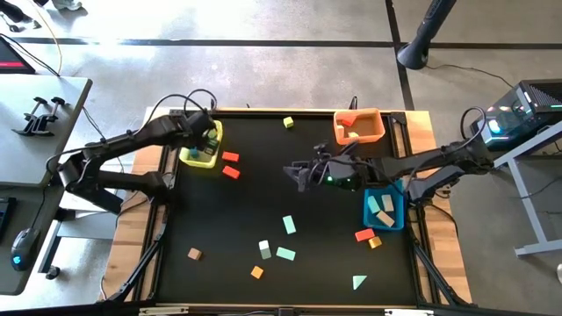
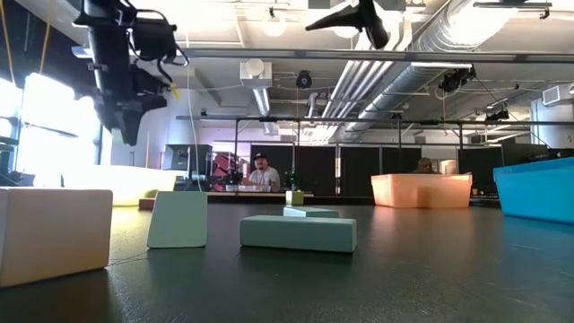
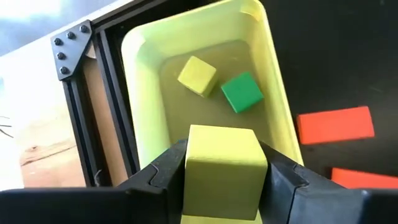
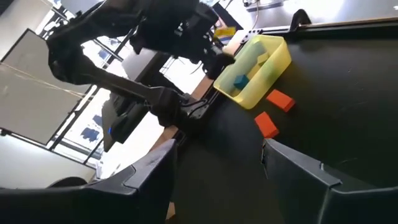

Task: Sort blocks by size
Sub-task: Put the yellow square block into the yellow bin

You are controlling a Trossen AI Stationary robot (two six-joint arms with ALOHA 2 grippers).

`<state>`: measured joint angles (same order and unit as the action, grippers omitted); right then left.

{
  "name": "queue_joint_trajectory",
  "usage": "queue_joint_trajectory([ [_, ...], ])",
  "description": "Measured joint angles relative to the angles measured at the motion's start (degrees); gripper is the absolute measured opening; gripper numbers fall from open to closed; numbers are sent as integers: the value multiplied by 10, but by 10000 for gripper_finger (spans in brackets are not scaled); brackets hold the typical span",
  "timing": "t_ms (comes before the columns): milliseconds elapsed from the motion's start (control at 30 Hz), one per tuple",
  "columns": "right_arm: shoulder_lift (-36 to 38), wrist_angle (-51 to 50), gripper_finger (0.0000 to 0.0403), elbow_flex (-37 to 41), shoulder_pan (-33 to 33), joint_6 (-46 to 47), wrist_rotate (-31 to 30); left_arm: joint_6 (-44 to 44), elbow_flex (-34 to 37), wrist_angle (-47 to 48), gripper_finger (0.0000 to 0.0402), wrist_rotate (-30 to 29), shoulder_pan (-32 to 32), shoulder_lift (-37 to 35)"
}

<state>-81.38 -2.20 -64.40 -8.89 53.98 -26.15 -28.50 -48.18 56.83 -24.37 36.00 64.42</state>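
Observation:
My left gripper (image 1: 211,137) is over the yellow bin (image 1: 188,158) at the table's far left, shut on a yellow-green cube (image 3: 224,169). Below it in the bin (image 3: 144,93) lie a yellow cube (image 3: 197,75) and a green cube (image 3: 242,92). My right gripper (image 1: 295,174) is open and empty over the middle of the table, its fingers wide apart in the right wrist view (image 4: 217,180). Loose blocks lie on the near half of the mat: mint pieces (image 1: 289,225), a tan cube (image 1: 194,254) and an orange cube (image 1: 256,272). My left gripper pinches the yellow-green cube by two opposite side faces (image 3: 194,163) between its two fingers (image 3: 163,174). The fingers come from above, pointing down into the bin. The cube is lifted clear above the bin's floor and sits level.
Two red bars (image 1: 230,156) (image 1: 231,172) lie just right of the yellow bin. An orange bin (image 1: 358,125) stands at the far right and a blue bin (image 1: 384,209) with blocks at the right edge. A red bar (image 1: 363,234) and a yellow cube (image 1: 287,123) lie loose.

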Motion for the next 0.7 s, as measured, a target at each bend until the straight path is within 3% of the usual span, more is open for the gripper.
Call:
queue_joint_trajectory([
  [467,0,0,231,0,-47,0,-38,22,0,-2,246,36,31,-25],
  [700,0,-9,231,0,-51,0,-54,11,0,-32,253,136,-3,-82],
])
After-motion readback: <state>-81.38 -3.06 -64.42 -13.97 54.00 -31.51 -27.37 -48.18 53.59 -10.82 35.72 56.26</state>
